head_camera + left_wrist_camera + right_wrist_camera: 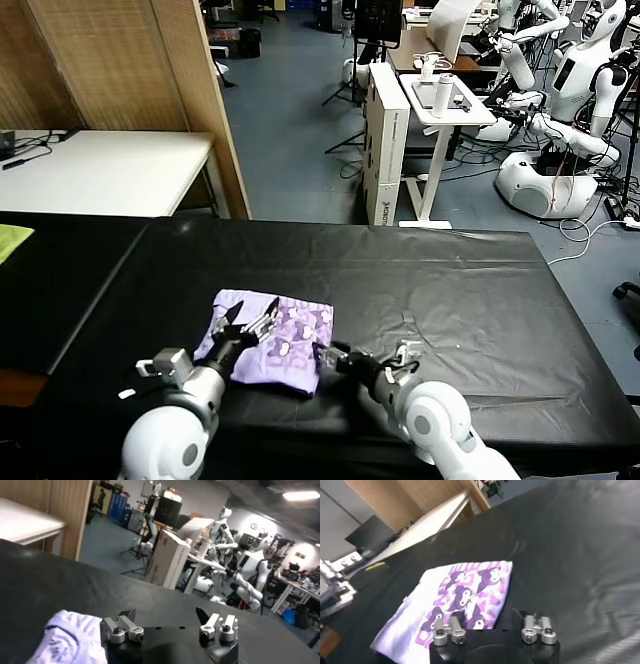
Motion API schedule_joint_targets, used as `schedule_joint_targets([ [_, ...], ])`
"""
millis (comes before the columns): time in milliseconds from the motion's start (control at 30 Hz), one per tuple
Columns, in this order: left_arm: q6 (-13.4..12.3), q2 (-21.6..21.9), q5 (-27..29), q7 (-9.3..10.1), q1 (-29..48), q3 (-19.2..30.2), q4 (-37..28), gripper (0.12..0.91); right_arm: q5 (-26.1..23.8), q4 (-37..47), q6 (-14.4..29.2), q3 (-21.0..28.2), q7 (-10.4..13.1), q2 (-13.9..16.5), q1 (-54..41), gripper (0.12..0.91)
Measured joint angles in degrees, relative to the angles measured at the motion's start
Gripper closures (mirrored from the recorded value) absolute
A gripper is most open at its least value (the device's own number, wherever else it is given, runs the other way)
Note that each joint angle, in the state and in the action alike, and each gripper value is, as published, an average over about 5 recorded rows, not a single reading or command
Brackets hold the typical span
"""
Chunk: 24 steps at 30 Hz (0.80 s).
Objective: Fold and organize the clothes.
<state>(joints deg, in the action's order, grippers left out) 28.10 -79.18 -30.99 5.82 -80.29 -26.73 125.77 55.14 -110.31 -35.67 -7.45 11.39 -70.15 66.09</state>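
shirt (268, 338) sits folded, near-middle of worktop (470, 290) | left claw (250, 322) wide over its left part | right claw (330, 355) wide open at its near right corner | tip: grab corners cleanly, don't drag

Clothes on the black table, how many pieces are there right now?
1: a folded lavender T-shirt, print side up, on the black table near its front edge, between the left gripper and the right gripper. None seems hidden.
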Motion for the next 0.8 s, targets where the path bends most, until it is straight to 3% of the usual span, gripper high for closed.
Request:
schedule_joint_targets([
  [167,0.0,0.7,-1.0,-0.05,0.0,-2.5,0.5,0.123,-1.0,0.5,0.0,0.1,-0.4,-0.7,0.1,0.769],
  [267,0.0,1.2,-1.4,-0.13,0.0,-4.0,0.6,0.123,-1.3,0.1,0.0,-0.7,-0.4,-0.2,0.2,0.875],
  [600,-0.4,2.4,-2.1,-0.43,-0.3,-6.6,0.0,0.123,-2.1,-2.1,-3.4,-5.9,1.1,4.9,0.1,0.877],
  [700,-0.8,2.5,-1.9,-0.61,-0.4,-6.8,-0.1,0.123,-2.4,-3.1,-4.4,-6.9,1.1,6.1,0.5,0.784],
  [800,-1.5,3.0,-1.5,-0.88,-0.7,-6.9,-0.1,0.123,-2.9,-4.1,-4.6,-7.7,1.0,7.0,0.9,0.610],
])
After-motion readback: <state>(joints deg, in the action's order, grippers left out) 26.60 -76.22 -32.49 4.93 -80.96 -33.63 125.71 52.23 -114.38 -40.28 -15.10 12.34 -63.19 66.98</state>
